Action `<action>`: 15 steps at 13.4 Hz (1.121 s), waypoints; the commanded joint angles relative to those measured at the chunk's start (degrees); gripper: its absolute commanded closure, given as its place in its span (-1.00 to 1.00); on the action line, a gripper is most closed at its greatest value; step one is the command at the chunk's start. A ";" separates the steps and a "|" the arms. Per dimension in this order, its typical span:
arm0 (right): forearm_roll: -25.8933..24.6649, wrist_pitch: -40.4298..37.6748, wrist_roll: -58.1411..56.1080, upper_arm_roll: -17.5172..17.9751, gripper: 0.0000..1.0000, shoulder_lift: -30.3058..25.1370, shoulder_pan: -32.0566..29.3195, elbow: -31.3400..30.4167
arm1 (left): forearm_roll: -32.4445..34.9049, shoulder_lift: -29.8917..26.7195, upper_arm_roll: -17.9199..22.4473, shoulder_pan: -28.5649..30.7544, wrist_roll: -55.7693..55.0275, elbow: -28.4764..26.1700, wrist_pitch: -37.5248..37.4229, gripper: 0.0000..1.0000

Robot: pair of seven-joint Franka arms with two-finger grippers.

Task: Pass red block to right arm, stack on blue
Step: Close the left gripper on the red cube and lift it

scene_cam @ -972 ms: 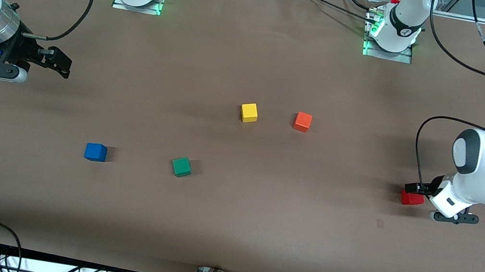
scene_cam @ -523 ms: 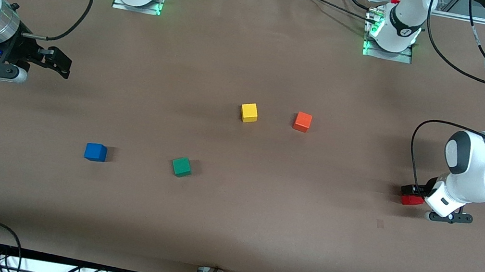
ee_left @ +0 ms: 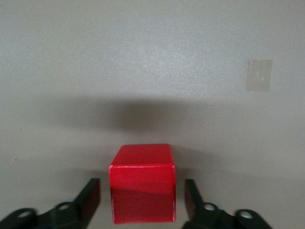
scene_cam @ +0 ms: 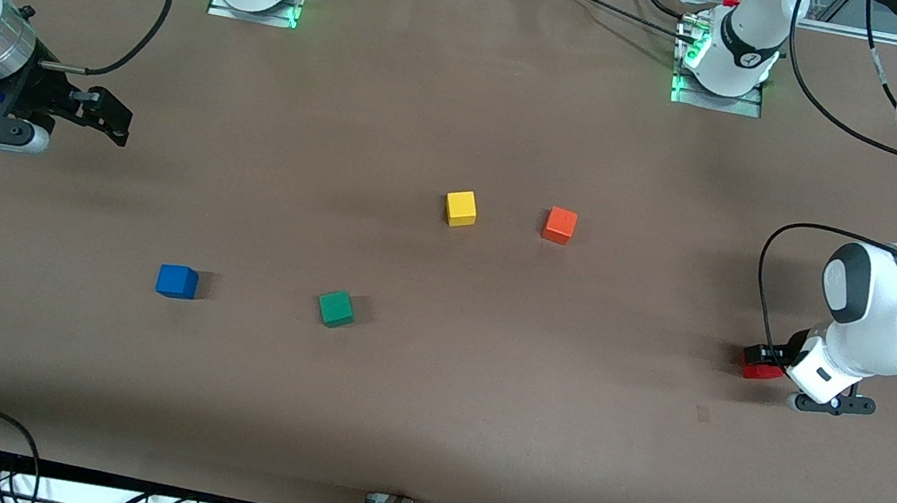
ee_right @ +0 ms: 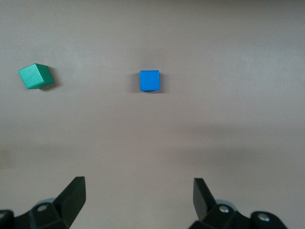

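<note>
The red block [scene_cam: 757, 368] sits on the brown table at the left arm's end. My left gripper [scene_cam: 765, 357] is low over it and open. In the left wrist view the red block [ee_left: 142, 188] stands between the two black fingers [ee_left: 90, 198], with a small gap on each side. My left gripper [ee_left: 142, 202] is not touching it. The blue block [scene_cam: 176, 280] lies toward the right arm's end and shows in the right wrist view [ee_right: 149, 80]. My right gripper [scene_cam: 108, 118] hangs open and empty above the table, also seen in its own wrist view [ee_right: 138, 195], and waits.
A green block [scene_cam: 336, 307] lies beside the blue one, also in the right wrist view [ee_right: 35, 76]. A yellow block [scene_cam: 461, 208] and an orange block [scene_cam: 560, 225] lie mid-table. A tape patch [scene_cam: 703, 412] is near the red block. Cables run along the table's front edge.
My left arm has come down and shifted slightly, so its gripper now covers more of the red block. The right arm and the other blocks have not moved.
</note>
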 commanded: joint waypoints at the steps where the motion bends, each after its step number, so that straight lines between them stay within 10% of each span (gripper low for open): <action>1: -0.82 -0.16 0.22 0.22 -0.99 0.22 -0.28 0.86 | -0.85 -0.27 0.04 0.02 0.98 0.49 0.01 0.79; 8: -0.82 -0.08 0.22 0.22 -0.99 0.22 -0.28 0.95 | -0.59 -2.65 -4.42 -0.68 11.22 17.24 -18.41 1.00; 15: -0.90 -0.08 0.04 0.22 -0.99 0.22 -0.28 0.95 | -13.38 -4.14 -20.58 0.11 42.27 24.82 -21.43 1.00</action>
